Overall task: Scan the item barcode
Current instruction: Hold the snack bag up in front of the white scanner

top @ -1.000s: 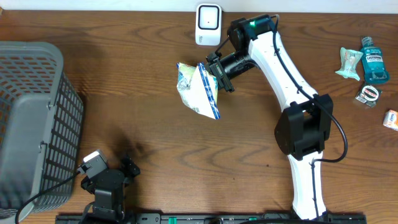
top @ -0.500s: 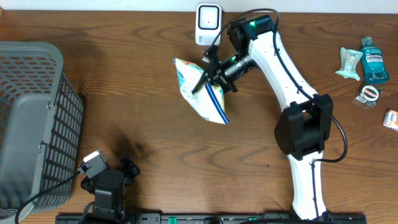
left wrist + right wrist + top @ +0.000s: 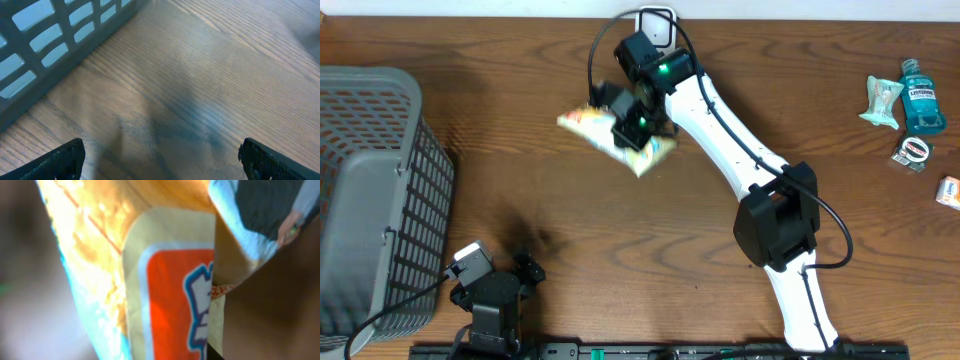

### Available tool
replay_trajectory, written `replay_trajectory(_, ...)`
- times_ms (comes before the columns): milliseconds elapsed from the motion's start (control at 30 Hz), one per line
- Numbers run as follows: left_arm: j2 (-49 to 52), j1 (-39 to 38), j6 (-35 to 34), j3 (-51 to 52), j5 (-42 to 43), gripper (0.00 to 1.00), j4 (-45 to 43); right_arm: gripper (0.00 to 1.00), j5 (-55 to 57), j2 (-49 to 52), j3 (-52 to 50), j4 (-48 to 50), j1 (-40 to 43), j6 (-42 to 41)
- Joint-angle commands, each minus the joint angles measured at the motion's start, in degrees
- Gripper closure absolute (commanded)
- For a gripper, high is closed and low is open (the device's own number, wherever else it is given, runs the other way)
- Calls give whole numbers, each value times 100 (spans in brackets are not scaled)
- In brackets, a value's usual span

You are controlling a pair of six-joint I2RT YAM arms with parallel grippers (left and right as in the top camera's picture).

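Right end effector clamped on snack bag near scanner; floppy bag could sag, hiding barcode.

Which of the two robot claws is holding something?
The right gripper, shut on the snack bag; the left gripper rests open and empty beside the grey basket.

Mock shop checkout in a robot lab, wooden table, white barcode scanner at the far edge, snack bag near it, grey basket at left, mouthwash bottle and small packet far right, white robot arm stretched across the middle.
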State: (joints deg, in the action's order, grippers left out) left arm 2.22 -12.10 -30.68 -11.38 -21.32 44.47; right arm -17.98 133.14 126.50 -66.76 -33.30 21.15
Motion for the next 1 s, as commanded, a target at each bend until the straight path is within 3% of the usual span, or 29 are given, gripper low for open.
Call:
replay_trajectory(0,4,4,-26,24,-122,2,199,99,1585,33,33,1021,111,-511)
replay_trajectory(267,4,4,-28,24,-122,2,199,99,1370,511,33,3901,625,-702)
replay_trajectory(567,4,4,-26,24,-122,2,199,99,901,1036,35,5960,1029,-1119)
replay_trajectory(700,4,4,-26,24,-122,2,199,99,809,1091,35,6465,1088,-1311)
replay_trajectory(967,4,4,-26,24,-122,2,199,99,562,1084,39,6566,1075,-1690)
